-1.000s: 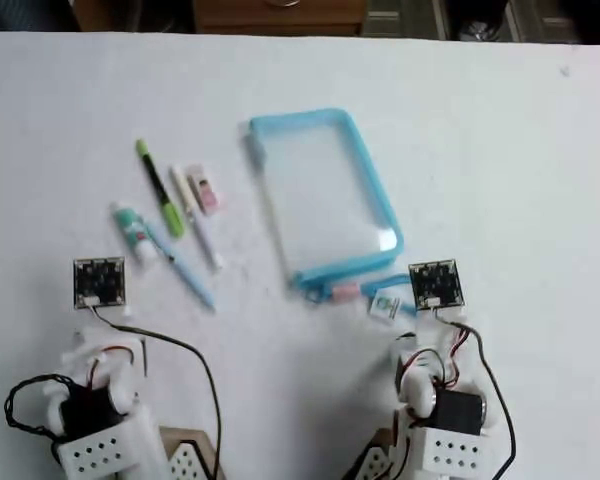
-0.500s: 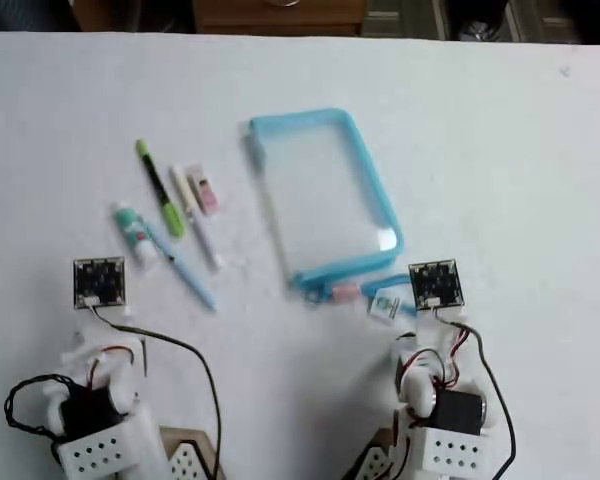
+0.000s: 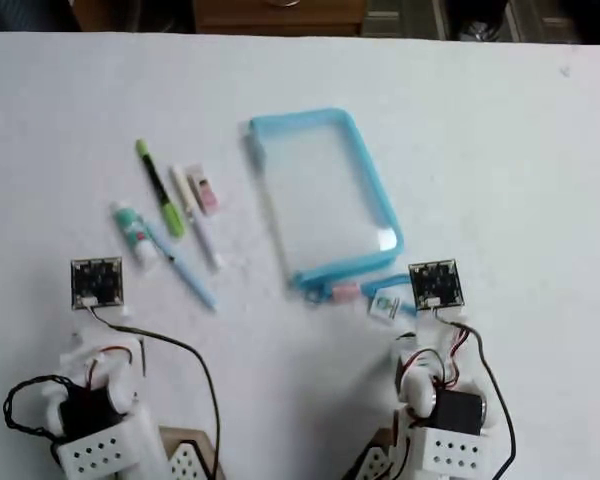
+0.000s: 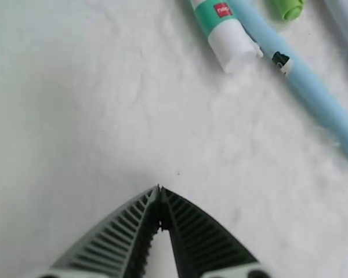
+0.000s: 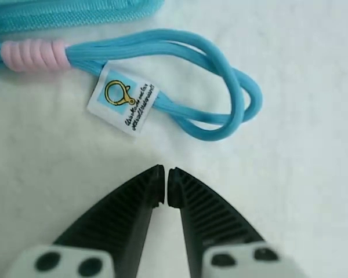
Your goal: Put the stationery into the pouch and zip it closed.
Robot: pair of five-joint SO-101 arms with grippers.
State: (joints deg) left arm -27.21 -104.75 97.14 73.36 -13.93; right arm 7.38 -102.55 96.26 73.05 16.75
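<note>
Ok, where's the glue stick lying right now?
High view: the glue stick lies left of the pouch, outermost in the stationery row, right beside the blue pen, just ahead of the left end effector.

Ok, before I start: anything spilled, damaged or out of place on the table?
Nothing stands out. The pouch lies flat, its strap looped beside it. The glue stick, blue pen and green highlighter lie loose in a group apart from it, none visibly broken.

Blue cord loop (image 5: 173, 111) before closed jaws
</note>
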